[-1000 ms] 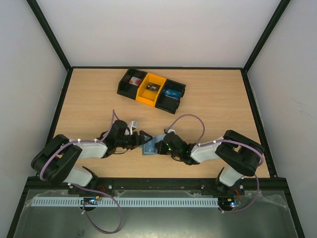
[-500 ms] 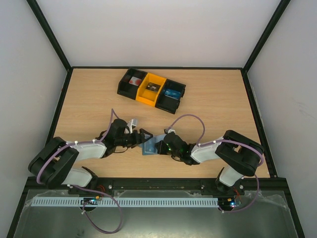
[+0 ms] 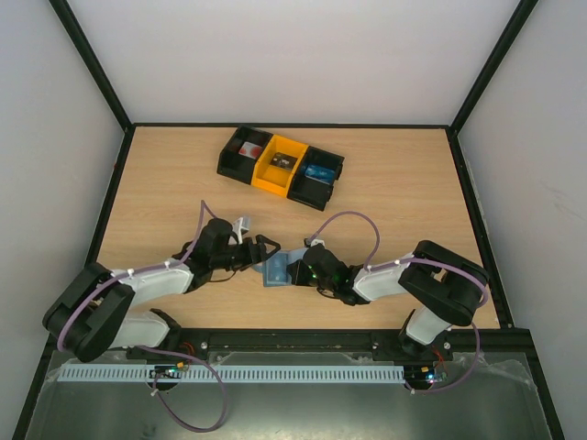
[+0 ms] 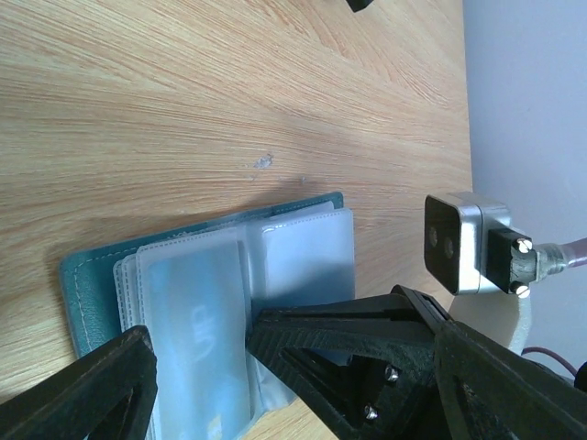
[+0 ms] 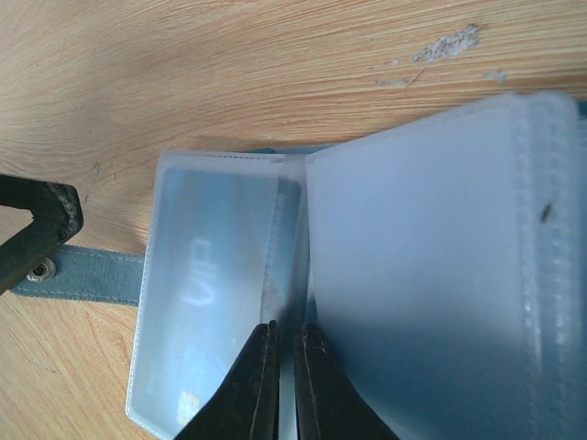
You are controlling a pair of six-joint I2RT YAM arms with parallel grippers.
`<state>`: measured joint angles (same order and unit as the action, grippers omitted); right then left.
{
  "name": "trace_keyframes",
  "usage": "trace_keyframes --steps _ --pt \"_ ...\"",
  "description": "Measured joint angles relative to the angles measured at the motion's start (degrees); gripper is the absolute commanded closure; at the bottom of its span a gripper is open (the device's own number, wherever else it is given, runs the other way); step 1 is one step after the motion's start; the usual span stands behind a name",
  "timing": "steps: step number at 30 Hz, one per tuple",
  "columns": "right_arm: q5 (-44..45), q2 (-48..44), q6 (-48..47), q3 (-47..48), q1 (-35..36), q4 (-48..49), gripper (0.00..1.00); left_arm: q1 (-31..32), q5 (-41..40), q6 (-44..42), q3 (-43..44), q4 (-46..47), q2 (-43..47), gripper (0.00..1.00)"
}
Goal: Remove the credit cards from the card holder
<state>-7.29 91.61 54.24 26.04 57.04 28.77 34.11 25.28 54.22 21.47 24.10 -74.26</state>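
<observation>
Card holder (image 3: 273, 272) lies open on the wooden table (image 3: 404, 202), clear sleeves facing up, one card (image 5: 206, 302) showing inside a sleeve. Your right gripper (image 5: 280, 357) rests its fingers, pressed together, on the holder's centre crease. Your left gripper (image 3: 260, 251) sits at the holder's left end, fingers spread wide.

I count one card holder (image 3: 273, 272) at the lower middle of the overhead frame, and one card (image 5: 204, 302) showing inside it. I have two grippers there: my left gripper (image 3: 263, 251) and my right gripper (image 3: 292, 270). At the upper middle is one tray (image 3: 223, 168) with three compartments (image 3: 271, 186): two black, one yellow.
</observation>
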Motion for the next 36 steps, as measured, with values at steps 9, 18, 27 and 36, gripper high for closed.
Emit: trace_keyframes --steps 9,18,27,36 --pt "0.0 0.0 0.0 0.0 0.0 0.0 0.94 0.0 1.6 0.1 0.0 2.5 -3.0 0.17" --pt "0.0 0.0 0.0 0.0 0.0 0.0 0.94 0.0 2.6 0.1 0.0 4.1 -5.8 0.16" --pt "0.0 0.0 0.0 0.0 0.0 0.0 0.94 0.0 3.2 0.1 0.0 6.0 -8.2 0.16" --pt "0.0 0.0 0.0 0.0 0.0 0.0 0.94 0.0 3.5 0.2 0.0 6.7 -8.4 0.17"
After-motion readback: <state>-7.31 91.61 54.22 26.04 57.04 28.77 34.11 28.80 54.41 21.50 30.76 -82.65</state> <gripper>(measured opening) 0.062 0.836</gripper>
